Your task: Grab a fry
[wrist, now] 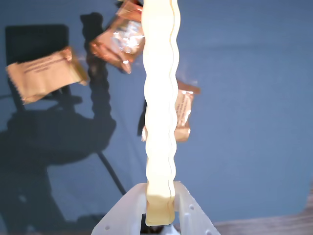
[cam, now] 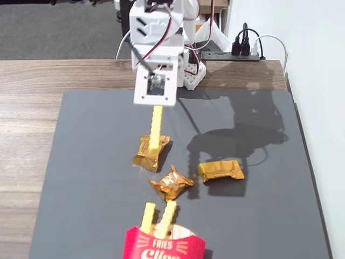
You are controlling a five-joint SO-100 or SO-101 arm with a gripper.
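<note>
My gripper is shut on a pale-yellow crinkle-cut fry and holds it lifted above the dark grey mat. The fry sticks out roughly level from the jaws over a gold wrapper. In the wrist view the fry runs from between my white fingers up the frame, and the gripper clamps one end. Two more fries stand in the red FRIES carton at the mat's near edge.
Three crumpled gold foil wrappers lie mid-mat: one below the held fry, one in the middle, one to the right. The arm's base stands at the back on the wooden table. A power strip sits behind.
</note>
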